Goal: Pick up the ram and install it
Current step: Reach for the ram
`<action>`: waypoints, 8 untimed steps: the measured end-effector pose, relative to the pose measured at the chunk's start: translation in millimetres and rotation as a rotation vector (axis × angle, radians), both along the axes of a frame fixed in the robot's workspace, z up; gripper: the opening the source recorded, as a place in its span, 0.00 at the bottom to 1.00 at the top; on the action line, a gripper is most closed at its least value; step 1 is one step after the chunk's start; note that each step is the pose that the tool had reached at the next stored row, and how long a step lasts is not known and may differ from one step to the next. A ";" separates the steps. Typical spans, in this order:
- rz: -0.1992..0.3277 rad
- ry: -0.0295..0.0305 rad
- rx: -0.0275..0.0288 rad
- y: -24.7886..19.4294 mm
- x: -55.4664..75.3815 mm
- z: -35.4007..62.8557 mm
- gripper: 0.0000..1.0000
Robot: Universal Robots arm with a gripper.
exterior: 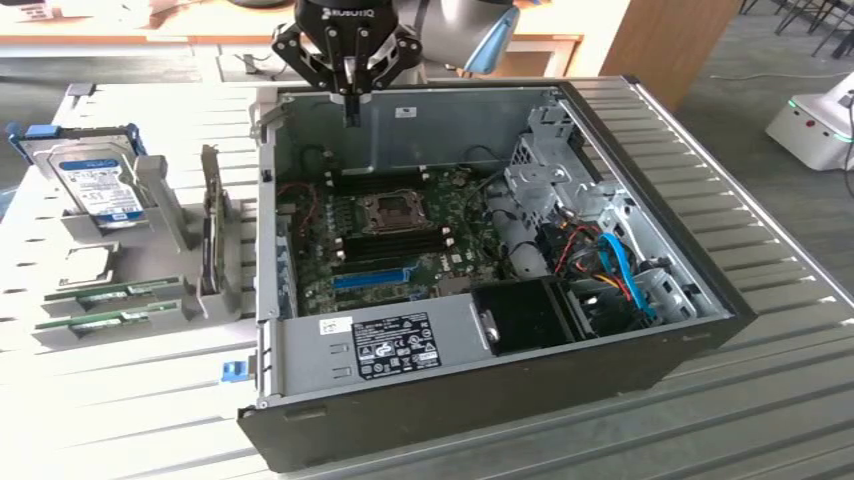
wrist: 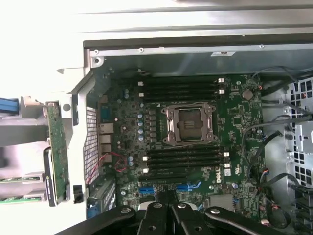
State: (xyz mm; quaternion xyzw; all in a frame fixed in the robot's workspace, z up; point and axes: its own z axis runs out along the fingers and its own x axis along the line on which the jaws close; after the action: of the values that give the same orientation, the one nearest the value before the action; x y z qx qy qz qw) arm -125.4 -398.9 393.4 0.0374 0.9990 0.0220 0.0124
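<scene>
While the pincer [exterior: 351,112] hangs pressed together and empty above the open case [exterior: 534,370], the ram [exterior: 118,293] lies in a grey rack [exterior: 60,335] near the tabletop's [exterior: 761,410] edge at the exterior view's left, apparently staged for pickup. The slots [wrist: 183,159] look bare.
</scene>
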 end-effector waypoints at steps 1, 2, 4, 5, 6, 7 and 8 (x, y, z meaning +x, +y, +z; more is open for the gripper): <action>0.000 -0.0001 0.0001 0.0 -1.0 -0.1 0.11; 0.000 -0.0001 0.0002 0.0 -2.1 -0.1 0.11; 0.000 -0.0001 0.0001 0.0 -4.6 -0.1 0.11; 0.000 -0.0001 0.0001 0.0 -5.9 -0.1 0.11; 0.000 -0.0001 0.0001 0.0 -7.1 -0.1 0.11; 0.000 -0.0001 0.0002 0.0 -8.3 -0.2 0.11; 0.000 0.0000 0.0001 0.0 -9.6 -0.1 0.11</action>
State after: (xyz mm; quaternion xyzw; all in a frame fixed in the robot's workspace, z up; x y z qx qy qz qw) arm -134.9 -398.9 393.2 0.0374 0.9990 0.0221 0.0125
